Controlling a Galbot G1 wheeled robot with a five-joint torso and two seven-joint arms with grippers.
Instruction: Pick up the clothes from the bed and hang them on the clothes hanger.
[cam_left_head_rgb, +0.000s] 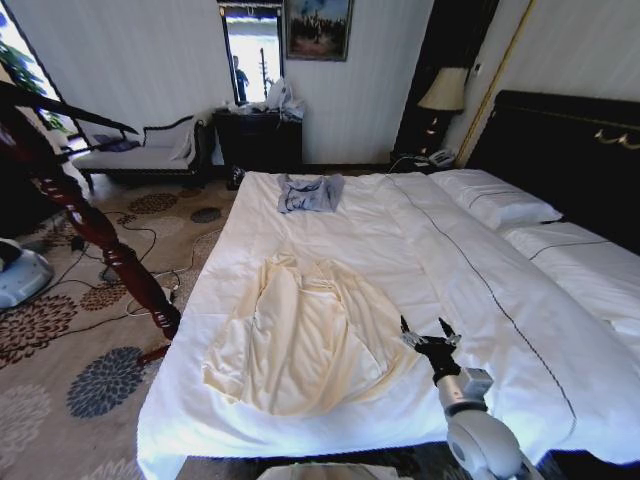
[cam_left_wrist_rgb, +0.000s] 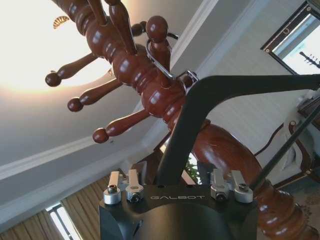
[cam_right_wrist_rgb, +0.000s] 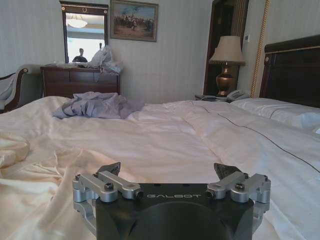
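Your cream shirt (cam_left_head_rgb: 305, 340) lies spread flat on the near part of the bed (cam_left_head_rgb: 420, 250), sleeves out. Your right hand (cam_left_head_rgb: 430, 335) hovers low over the duvet just beside the shirt's right edge, fingers spread wide, holding nothing. Your left hand (cam_left_wrist_rgb: 176, 187) is closing around the black clothes hanger (cam_left_wrist_rgb: 200, 105), raised against the red wooden stand (cam_left_wrist_rgb: 140, 75). A small grey-blue garment (cam_left_head_rgb: 310, 192) lies farther up the bed.
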